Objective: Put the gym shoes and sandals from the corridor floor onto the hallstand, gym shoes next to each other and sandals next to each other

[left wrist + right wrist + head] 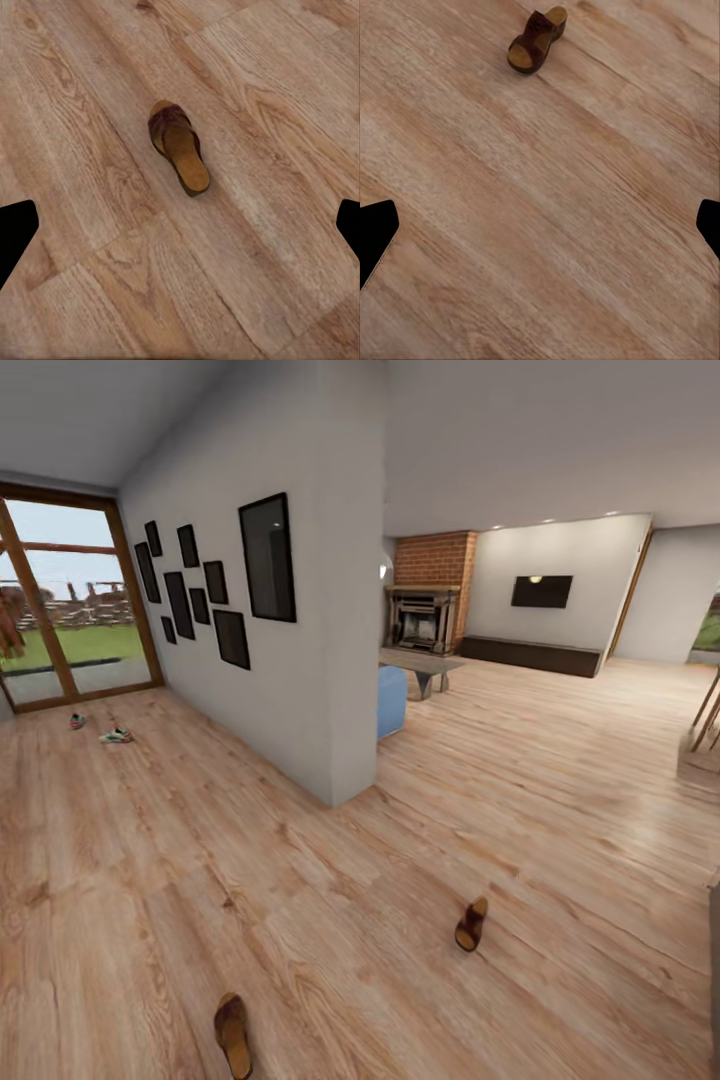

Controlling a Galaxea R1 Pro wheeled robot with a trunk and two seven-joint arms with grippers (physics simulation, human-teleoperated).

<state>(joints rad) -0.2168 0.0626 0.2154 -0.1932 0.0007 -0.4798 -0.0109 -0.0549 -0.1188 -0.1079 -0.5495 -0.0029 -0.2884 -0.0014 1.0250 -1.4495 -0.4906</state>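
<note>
Two dark brown sandals lie on the corridor floor [330, 880] close in front of me: one sandal [233, 1035] low in the head view, the other sandal [471, 924] further right. Far off at the left, by the glass door, sit two gym shoes [117, 736] [77, 721]. My left gripper [180, 229] hangs open above the floor, with a sandal [178, 146] lying a little ahead of its fingers. My right gripper [540, 229] is open too, and the other sandal [536, 40] lies well ahead of it. The hallstand is out of view.
A white partition wall [300, 690] with black picture frames divides the corridor from a living room. A blue box [391, 700] stands past its corner, and behind it a low table [422, 663] and a brick fireplace [425, 605]. A glass door [70, 610] closes the far left.
</note>
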